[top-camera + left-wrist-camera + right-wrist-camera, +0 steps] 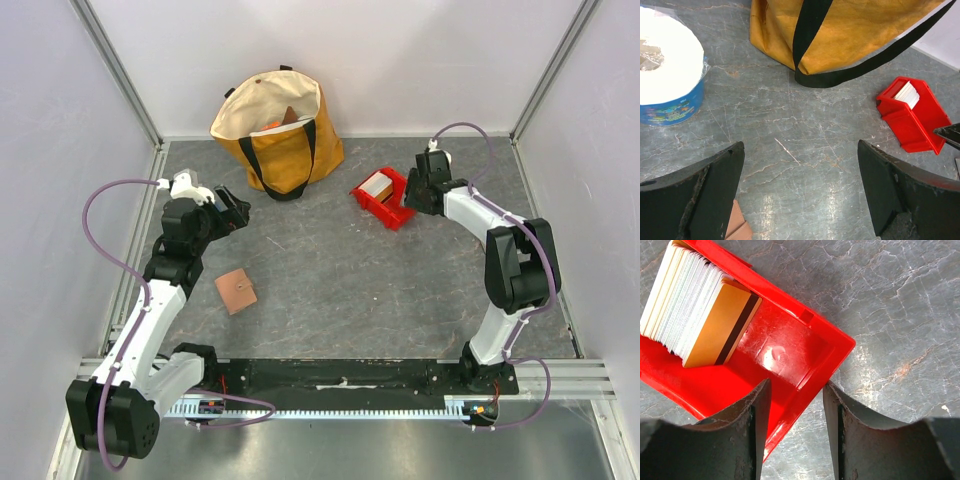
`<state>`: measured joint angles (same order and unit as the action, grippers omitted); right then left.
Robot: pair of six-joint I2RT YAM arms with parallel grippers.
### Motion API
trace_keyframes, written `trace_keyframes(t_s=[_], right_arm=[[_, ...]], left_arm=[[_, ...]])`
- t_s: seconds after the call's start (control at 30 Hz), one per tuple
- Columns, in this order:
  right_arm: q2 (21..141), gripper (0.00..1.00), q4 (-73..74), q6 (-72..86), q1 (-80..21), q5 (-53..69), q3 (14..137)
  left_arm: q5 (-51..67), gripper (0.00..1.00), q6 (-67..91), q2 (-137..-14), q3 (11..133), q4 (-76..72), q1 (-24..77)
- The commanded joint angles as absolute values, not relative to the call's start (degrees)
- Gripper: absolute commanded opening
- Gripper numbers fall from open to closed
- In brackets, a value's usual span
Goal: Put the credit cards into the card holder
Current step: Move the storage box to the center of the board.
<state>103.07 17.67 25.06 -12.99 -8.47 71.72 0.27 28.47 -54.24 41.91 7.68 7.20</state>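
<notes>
The credit cards (695,305) stand as a stack in a red plastic bin (805,347), with a yellowish card with a dark stripe at the front. They also show in the top view (376,184) and the left wrist view (906,94). My right gripper (797,405) is open; one jaw stands inside the bin's end wall and the other outside it, away from the cards. The tan card holder (236,290) lies closed on the table at the left. My left gripper (235,212) is open and empty, above the table beyond the holder, whose corner (735,227) shows by the left finger.
A yellow tote bag (280,130) with black handles stands at the back. A white roll in blue wrapping (667,75) sits to the left of the left gripper. The red bin (385,197) is right of centre. Walls enclose the grey table.
</notes>
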Motion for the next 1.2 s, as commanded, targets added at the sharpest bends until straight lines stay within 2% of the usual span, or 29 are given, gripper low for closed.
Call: trace_keyframes(t_s=[0.0, 0.33, 0.53, 1.17], right_arm=[[101.86, 0.54, 17.84, 25.93, -13.18, -8.0, 71.72], [103.62, 0.57, 16.35, 32.86, -13.27, -10.37, 70.76], [104.06, 0.54, 14.15, 35.59, -13.18, -11.6, 68.91], [103.19, 0.33, 14.5, 27.87, -13.1, -12.48, 68.38]], left_arm=[[1.41, 0.99, 29.44, -53.17, 42.1, 7.91, 7.03], [1.76, 0.99, 29.71, -53.7, 42.28, 8.0, 7.12], [1.93, 0.99, 29.79, -53.88, 42.28, 8.0, 7.03], [2.46, 0.99, 29.97, -54.84, 42.8, 8.17, 7.03]])
